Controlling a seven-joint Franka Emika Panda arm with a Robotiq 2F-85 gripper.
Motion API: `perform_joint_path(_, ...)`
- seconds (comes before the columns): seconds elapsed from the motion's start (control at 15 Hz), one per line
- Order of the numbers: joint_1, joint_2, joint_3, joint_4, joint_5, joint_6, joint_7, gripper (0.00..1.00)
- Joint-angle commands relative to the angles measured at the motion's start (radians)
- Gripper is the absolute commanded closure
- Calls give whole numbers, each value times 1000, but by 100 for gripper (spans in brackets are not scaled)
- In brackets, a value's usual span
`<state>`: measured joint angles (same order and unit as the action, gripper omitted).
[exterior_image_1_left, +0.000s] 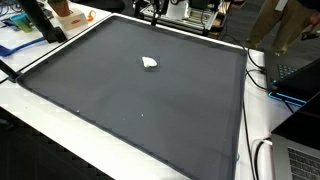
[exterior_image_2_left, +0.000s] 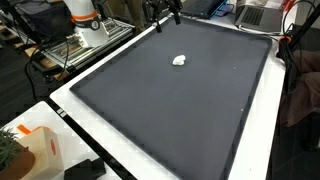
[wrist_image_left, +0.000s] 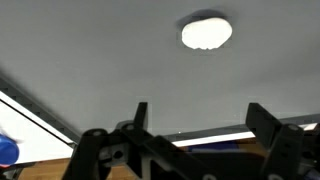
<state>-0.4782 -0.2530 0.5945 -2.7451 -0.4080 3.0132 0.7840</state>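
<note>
Pincer stands wide open, gripping nothing, over the far edge of the dark mat. I make out a white lump, perhaps crumpled paper, lying mid-mat, well apart from it.

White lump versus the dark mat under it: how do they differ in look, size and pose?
The white lump is small; the dark mat covers most of the tabletop. The lump is crumpled and bright, the mat flat, smooth and dark grey. Both are a single plain colour.
</note>
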Motion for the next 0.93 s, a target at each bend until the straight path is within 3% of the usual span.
perform_joint_path(0.0, -9, 55, 34, -2, -16, -28, 30, 0)
perform_joint_path(0.67, -1, 105, 42, -3, 0, -10, 27, 0)
perform_joint_path(0.87, -42, 114, 76, -1, -55, 16, 86, 0)
